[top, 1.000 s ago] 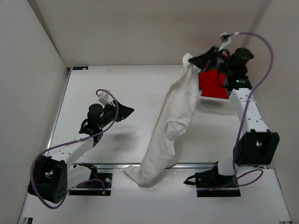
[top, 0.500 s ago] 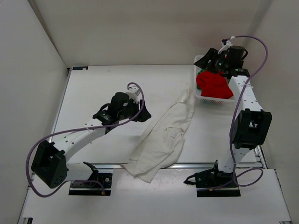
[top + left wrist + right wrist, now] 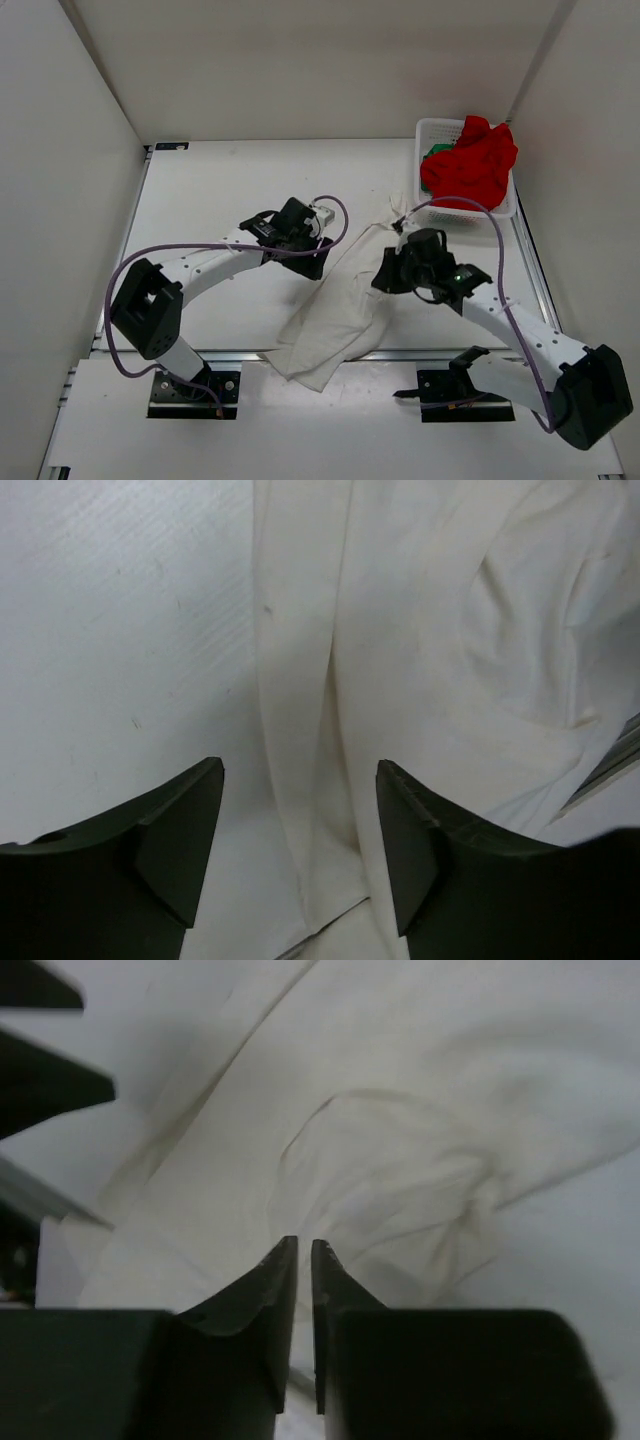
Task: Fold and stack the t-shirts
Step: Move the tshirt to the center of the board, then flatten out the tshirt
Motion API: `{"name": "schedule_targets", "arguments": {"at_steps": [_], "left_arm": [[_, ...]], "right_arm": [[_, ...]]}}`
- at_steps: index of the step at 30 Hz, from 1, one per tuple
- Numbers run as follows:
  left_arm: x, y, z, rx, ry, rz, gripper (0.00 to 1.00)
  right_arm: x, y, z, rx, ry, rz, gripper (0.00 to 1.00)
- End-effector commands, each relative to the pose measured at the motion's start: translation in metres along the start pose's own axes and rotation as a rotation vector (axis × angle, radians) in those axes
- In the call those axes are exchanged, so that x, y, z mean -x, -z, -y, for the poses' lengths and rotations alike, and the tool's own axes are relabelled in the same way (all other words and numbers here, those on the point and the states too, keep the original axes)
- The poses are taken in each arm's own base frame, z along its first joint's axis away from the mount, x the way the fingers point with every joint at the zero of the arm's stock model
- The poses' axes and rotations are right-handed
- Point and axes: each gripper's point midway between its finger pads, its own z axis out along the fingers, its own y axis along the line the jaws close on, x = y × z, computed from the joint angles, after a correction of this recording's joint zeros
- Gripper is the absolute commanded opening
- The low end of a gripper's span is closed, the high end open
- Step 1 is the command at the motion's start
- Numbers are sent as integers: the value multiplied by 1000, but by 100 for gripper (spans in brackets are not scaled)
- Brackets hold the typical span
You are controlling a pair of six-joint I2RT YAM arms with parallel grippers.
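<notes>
1. Lying crumpled in a long strip, the cream-white t-shirt [image 3: 343, 305] runs from the centre of the top view down to lower centre, where its end droops over the near edge of the table [image 3: 220, 190].
2. Left gripper [image 3: 300, 850]: jaws spread wide and holding nothing, poised over the shirt's left-hand fold.
3. Right gripper [image 3: 303, 1260]: fingers drawn almost together with only a slit between them, well above the bunched cloth. No fold is pinched.
4. The red t-shirt [image 3: 470, 165] is heaped in the white basket [image 3: 440, 125] at upper right, with the green t-shirt [image 3: 435, 153] peeking out beside it.
</notes>
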Motion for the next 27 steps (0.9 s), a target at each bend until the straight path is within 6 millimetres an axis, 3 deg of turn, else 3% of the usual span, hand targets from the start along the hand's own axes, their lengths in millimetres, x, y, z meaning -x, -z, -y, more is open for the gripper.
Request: {"name": "schedule_targets", "arguments": {"at_steps": [1, 5, 13, 18, 21, 24, 27], "left_arm": [[-18, 3, -10, 28, -33, -72, 75], [-26, -1, -7, 23, -71, -135, 76], [-30, -23, 5, -16, -134, -234, 73], [-26, -36, 6, -13, -130, -255, 59], [-24, -38, 4, 2, -129, -252, 44], [-25, -43, 1, -5, -103, -252, 29], [-22, -43, -2, -8, -75, -231, 22]], "right_arm": [[-38, 1, -28, 75, -8, -36, 16], [-88, -12, -47, 143, -15, -140, 32], [-94, -16, -30, 68, -40, -138, 44], [-109, -17, -14, -8, -54, -188, 45], [-116, -16, -10, -12, -63, -206, 44], [-120, -17, -18, 49, -77, -220, 41], [-115, -19, -29, 106, -79, -222, 32]]}}
